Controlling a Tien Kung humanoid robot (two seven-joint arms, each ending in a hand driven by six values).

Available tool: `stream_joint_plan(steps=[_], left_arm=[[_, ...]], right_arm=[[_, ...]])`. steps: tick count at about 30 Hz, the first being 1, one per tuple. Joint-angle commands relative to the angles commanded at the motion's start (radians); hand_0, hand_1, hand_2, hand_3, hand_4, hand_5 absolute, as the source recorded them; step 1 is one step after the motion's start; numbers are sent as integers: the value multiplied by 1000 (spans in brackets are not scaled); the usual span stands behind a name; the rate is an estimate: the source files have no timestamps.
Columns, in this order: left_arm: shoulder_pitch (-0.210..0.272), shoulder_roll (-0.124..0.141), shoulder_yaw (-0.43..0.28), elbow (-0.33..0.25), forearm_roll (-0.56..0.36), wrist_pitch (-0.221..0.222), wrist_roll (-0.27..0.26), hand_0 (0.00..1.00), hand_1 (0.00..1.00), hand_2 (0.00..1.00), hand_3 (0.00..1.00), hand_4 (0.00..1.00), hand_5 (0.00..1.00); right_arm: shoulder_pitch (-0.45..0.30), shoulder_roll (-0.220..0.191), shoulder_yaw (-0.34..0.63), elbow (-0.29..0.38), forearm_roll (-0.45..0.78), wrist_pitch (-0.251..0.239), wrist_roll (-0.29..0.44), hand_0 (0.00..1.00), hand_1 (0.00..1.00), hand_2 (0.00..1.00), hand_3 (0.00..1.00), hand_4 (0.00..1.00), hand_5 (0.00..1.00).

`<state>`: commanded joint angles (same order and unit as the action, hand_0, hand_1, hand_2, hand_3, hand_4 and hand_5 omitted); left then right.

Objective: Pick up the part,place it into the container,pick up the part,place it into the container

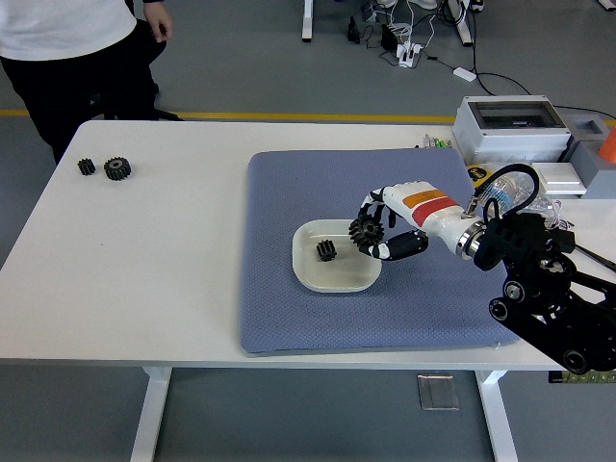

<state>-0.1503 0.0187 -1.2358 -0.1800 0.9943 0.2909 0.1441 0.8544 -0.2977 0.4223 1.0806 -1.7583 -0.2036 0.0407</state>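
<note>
My right hand [377, 234] is shut on a black gear [367, 232] and holds it just above the right rim of the white dish [336, 273]. The dish sits in the middle of the blue mat [318, 183]. A smaller black gear [326, 251] lies inside the dish. Two more black gears, a small one [87, 166] and a larger one [117, 168], lie at the table's far left. The left arm is out of view.
A person [67, 38] in a white top stands at the far left corner. A grey box [510, 128], a bag of small parts [500, 192] and a white block [562, 177] crowd the far right of the table. The table's near edge runs below the mat.
</note>
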Motion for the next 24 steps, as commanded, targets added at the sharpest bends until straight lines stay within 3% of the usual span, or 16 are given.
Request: stream_joint_plan(steps=[4, 9, 12, 13, 18, 19, 24], left_arm=[[-2, 1, 2, 0, -1, 1, 1, 629, 614, 652, 558, 647, 568], [-3, 7, 11, 0, -5, -1, 3, 629, 612, 652, 559, 647, 568], [-1, 9, 9, 0, -4, 1, 1, 629, 612, 652, 559, 647, 568], [0, 9, 10, 0, -4, 1, 1, 629, 609, 652, 558, 647, 568], [3, 13, 11, 0, -2, 1, 3, 629, 609, 652, 558, 647, 568], [4, 13, 9, 0, 1, 2, 4, 629, 608, 654, 558, 647, 566], [7, 14, 7, 0, 10, 1, 8, 629, 608, 654, 558, 647, 566]], right_arm=[[23, 39, -57, -10, 3, 0, -4, 160, 395, 493, 497, 692, 313], [43, 77, -90, -76, 32, 18, 18, 210, 428, 524, 513, 705, 307], [46, 84, -93, -108, 40, 18, 23, 210, 428, 524, 513, 705, 307], [47, 84, -93, -113, 41, 18, 23, 293, 470, 584, 589, 762, 325], [48, 78, -88, -136, 51, 26, 37, 293, 470, 584, 589, 762, 325], [48, 77, -87, -137, 50, 29, 39, 398, 535, 720, 855, 894, 370], [42, 78, -80, -148, 53, 34, 53, 398, 535, 720, 855, 894, 370]])
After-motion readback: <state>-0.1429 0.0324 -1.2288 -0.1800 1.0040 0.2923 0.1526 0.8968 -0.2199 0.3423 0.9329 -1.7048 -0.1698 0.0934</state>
